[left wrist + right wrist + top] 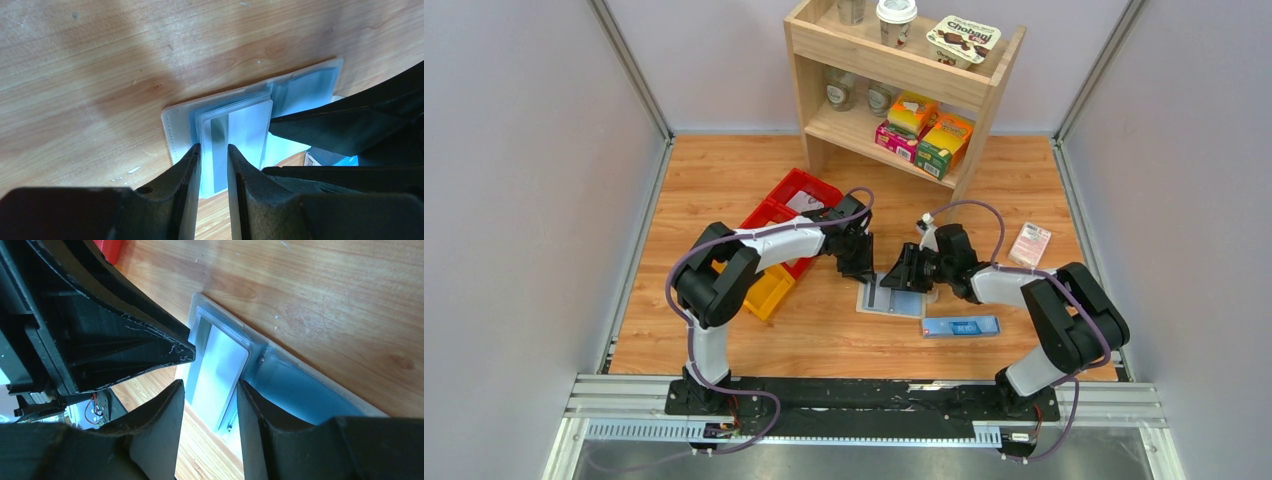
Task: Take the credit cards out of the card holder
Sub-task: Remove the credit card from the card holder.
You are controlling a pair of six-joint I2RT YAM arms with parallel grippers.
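1. Left gripper [212,148]: jaws a bit apart, tips over grey-striped card [246,125].
2. Right gripper [210,386]: jaws apart too, above same stack.
3. We see card holder [894,304] open flat on table [824,345], btwn both arms.

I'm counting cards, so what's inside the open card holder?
The card holder shows blue sleeves and one pale, grey-striped card. Any cards beneath it are covered; the left hand hides its near end.
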